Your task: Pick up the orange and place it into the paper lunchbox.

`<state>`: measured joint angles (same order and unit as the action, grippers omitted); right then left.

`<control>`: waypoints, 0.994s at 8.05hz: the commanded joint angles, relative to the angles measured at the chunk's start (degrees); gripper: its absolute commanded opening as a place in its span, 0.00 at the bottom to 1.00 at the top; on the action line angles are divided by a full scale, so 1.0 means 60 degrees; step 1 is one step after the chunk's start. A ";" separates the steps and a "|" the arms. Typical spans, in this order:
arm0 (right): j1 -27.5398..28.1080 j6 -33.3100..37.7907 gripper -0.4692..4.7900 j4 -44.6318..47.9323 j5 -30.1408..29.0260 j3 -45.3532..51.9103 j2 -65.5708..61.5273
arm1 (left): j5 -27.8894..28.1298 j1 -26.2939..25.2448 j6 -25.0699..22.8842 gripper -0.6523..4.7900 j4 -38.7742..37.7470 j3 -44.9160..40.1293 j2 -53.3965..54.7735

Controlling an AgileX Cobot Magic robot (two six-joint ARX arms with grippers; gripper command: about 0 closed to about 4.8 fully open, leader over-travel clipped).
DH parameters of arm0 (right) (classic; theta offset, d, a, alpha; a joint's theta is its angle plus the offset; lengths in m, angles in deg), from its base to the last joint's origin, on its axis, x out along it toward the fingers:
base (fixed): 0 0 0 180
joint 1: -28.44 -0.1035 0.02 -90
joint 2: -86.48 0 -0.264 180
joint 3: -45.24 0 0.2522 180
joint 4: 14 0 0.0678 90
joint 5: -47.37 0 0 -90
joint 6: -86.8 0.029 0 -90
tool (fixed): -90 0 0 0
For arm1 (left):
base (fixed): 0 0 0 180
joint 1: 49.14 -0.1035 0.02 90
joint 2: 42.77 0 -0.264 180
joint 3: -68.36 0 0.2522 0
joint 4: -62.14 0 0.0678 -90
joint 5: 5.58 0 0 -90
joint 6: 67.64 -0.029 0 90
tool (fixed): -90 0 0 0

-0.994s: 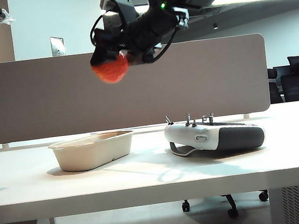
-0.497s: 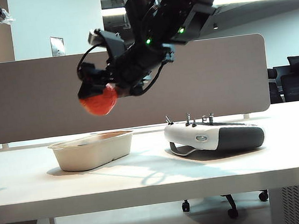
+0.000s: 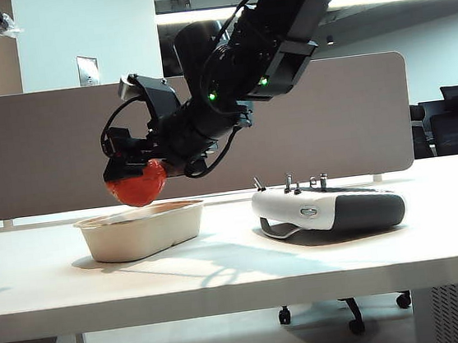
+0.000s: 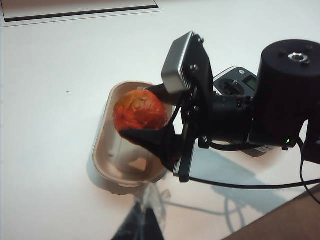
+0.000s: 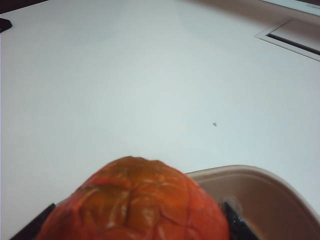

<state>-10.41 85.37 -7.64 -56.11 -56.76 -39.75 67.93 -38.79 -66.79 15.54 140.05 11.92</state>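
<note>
The orange (image 3: pixel 135 185) is reddish with bumpy skin, and my right gripper (image 3: pixel 133 176) is shut on it, a dark finger on each side. It hangs just above the middle of the beige paper lunchbox (image 3: pixel 141 231), apart from the rim. In the left wrist view the orange (image 4: pixel 140 111) sits over the lunchbox (image 4: pixel 101 150) between the right gripper's (image 4: pixel 140 114) fingers. In the right wrist view the orange (image 5: pixel 135 200) fills the near part, with the lunchbox (image 5: pixel 260 180) rim behind it. My left gripper (image 4: pixel 145 222) hovers high above the table, its fingers pressed together.
A white-and-dark-grey remote controller (image 3: pixel 328 208) with joysticks lies on the white table to the right of the lunchbox; in the left wrist view the controller (image 4: pixel 235 80) is partly hidden behind the right arm. A grey partition (image 3: pixel 45 151) runs along the table's far side.
My right arm has come down and to the left with the orange, from high above the table to just over the lunchbox. The grip has not changed.
</note>
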 commanded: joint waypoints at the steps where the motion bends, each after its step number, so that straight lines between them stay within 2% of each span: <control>1: -0.0138 0.0029 0.51 0.0109 -0.0025 -0.0055 -0.0277 | -0.0058 0.0007 -0.0069 0.11 0.0055 0.0055 -0.0025; 6: -0.0164 0.0033 0.51 -0.0171 -0.0033 -0.0055 -0.0510 | -0.0058 0.0007 -0.0073 0.11 0.0051 0.0055 -0.0025; 7: -0.0171 0.0062 0.74 -0.0164 -0.0036 -0.0055 -0.0510 | -0.0058 0.0007 -0.0069 0.11 0.0047 0.0055 -0.0025; 8: -0.0171 0.0058 0.77 -0.0160 -0.0051 -0.0055 -0.0503 | -0.0055 0.0007 -0.0069 0.11 0.0047 0.0055 -0.0025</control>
<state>-11.29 85.50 -9.60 -56.13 -56.74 -43.18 67.93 -38.79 -66.79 15.52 140.05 11.92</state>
